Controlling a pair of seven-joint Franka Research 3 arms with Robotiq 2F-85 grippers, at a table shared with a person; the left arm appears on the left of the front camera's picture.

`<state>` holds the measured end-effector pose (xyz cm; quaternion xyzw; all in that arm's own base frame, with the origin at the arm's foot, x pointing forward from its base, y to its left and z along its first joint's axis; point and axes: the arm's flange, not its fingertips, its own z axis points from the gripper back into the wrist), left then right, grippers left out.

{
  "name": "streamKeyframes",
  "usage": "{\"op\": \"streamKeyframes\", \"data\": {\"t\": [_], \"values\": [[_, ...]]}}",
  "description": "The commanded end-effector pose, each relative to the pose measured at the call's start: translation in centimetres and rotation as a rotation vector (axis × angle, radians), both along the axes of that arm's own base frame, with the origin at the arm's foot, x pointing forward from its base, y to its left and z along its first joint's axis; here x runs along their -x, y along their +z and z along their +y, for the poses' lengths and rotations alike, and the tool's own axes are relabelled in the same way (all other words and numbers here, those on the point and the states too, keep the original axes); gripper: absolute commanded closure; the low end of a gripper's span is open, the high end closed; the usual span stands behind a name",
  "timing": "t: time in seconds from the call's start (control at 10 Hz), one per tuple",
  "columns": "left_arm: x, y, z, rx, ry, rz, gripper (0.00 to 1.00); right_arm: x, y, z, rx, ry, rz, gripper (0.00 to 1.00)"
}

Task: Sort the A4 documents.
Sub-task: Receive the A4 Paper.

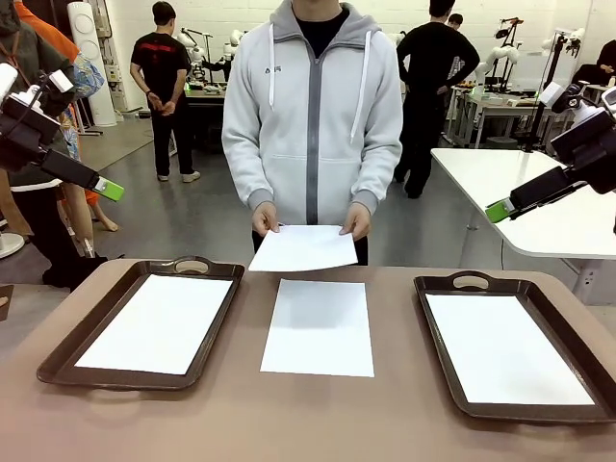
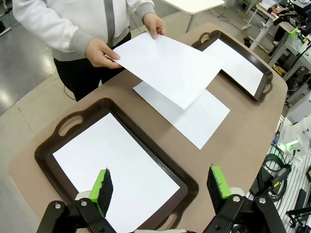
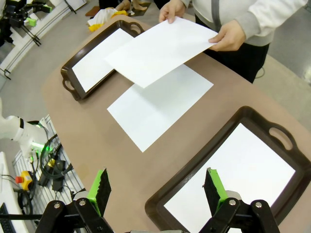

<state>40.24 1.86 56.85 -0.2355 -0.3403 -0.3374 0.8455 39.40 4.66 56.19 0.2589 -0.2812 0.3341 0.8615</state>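
Observation:
One white A4 sheet lies flat on the brown table between two trays. A person in a grey hoodie holds a second sheet in both hands above the table's far edge. Another sheet lies in the left brown tray, and one more in the right tray. My left gripper is open, high above the left tray. My right gripper hangs open and empty above the right tray's near corner. In the front view the left fingertips and the right fingertips sit high at the sides.
A white table stands behind on the right. Several people stand farther back in the room. Cables and equipment lie on the floor beside the table.

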Motion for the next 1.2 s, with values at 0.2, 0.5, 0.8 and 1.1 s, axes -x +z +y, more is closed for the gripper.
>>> {"op": "streamKeyframes", "data": {"t": [0.2, 0.5, 0.8, 1.1], "values": [[0.04, -0.02, -0.12, -0.004, 0.005, -0.006, 0.00, -0.04, -0.12, 0.03, -0.001, 0.000, 0.003, 0.00], [0.04, -0.02, -0.12, -0.004, 0.005, -0.006, 0.00, -0.04, -0.12, 0.03, -0.001, 0.000, 0.003, 0.00], [0.04, -0.02, -0.12, -0.004, 0.005, -0.006, 0.00, -0.04, -0.12, 0.03, -0.001, 0.000, 0.003, 0.00], [0.04, -0.02, -0.12, -0.004, 0.005, -0.006, 0.00, -0.04, -0.12, 0.03, -0.001, 0.000, 0.003, 0.00]]}}
